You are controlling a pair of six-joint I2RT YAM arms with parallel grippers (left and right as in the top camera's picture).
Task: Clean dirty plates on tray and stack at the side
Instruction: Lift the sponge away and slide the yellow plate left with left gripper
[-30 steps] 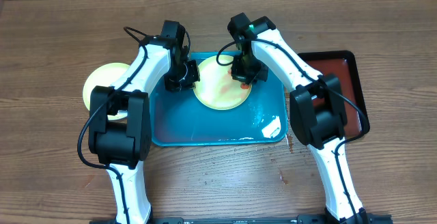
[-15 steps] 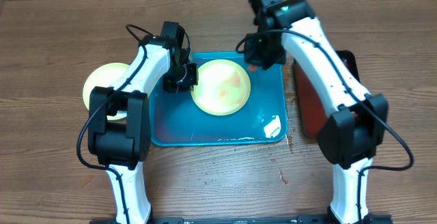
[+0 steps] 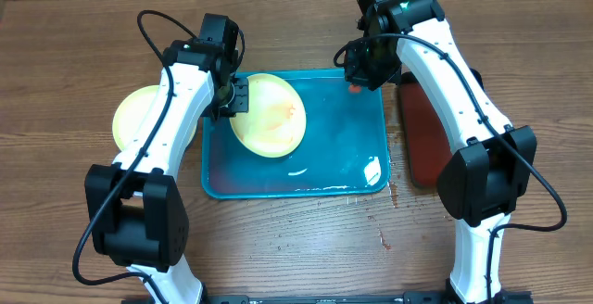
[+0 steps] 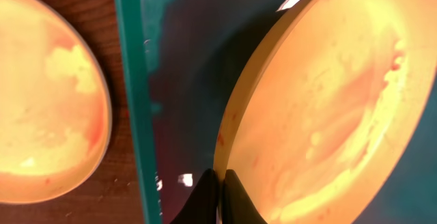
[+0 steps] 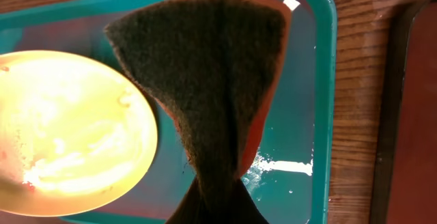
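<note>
In the teal tray [image 3: 343, 170], wet glints on the floor. Over its left half, tilted and faintly smeared orange-red, a pale yellow plate [image 3: 269, 116], rim pinched tight by the left gripper [image 4: 220, 193]. On the wood beside it, a second plate [image 3: 139, 119], partly under the arm. Above the tray's far right corner, the right gripper [image 3: 359, 70], clamped on a dark scouring pad [image 5: 205, 94], fingers hidden. Further right, a dark red tray [image 3: 422, 137], half covered.

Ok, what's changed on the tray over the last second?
The right claw lifted its scouring pad off the plate and drew back to the far right corner of the tray. The left claw, gripping the plate's rim, raised it and pulled it toward the tray's left edge. The second plate and the dark tray stayed put.
</note>
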